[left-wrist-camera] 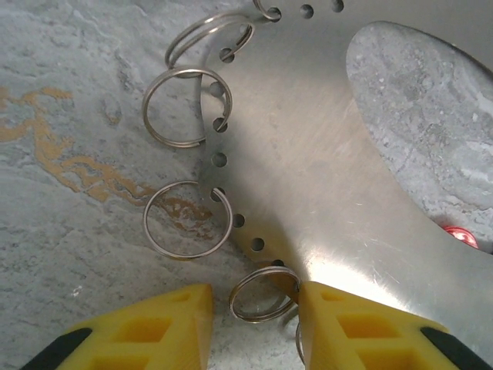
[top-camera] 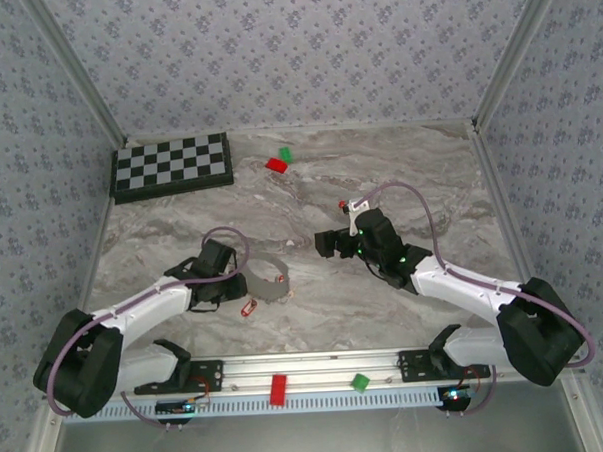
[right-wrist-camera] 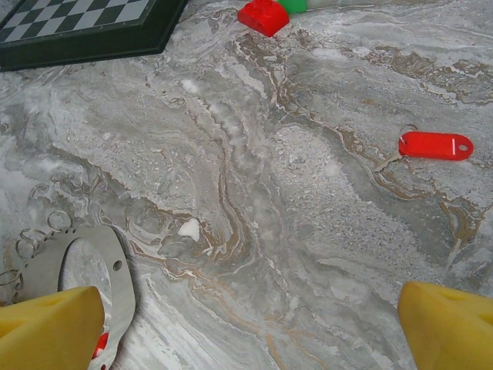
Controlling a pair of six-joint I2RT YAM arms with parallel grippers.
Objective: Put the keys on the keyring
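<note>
The keyring [left-wrist-camera: 331, 162] is a flat silvery plate loop with holes along its rim and several small split rings [left-wrist-camera: 187, 219] hanging from them; it lies on the marble [top-camera: 269, 279]. My left gripper [left-wrist-camera: 254, 301] is partly open over its edge. One split ring [left-wrist-camera: 264, 294] sits between the yellow fingers [left-wrist-camera: 166, 320], touching the right finger and apart from the left. One red key [top-camera: 248, 308] lies beside the plate, and a red sliver [left-wrist-camera: 460, 235] peeks past its rim. Another red key [right-wrist-camera: 435, 145] lies on bare marble, far ahead of my wide-open, empty right gripper [right-wrist-camera: 250, 331].
A chessboard [top-camera: 171, 167] lies at the back left. A red block [top-camera: 277, 164] and a green block [top-camera: 285, 154] sit near it. Another red block [top-camera: 279, 387] and green block [top-camera: 359, 383] rest on the front rail. Patterned walls enclose the table.
</note>
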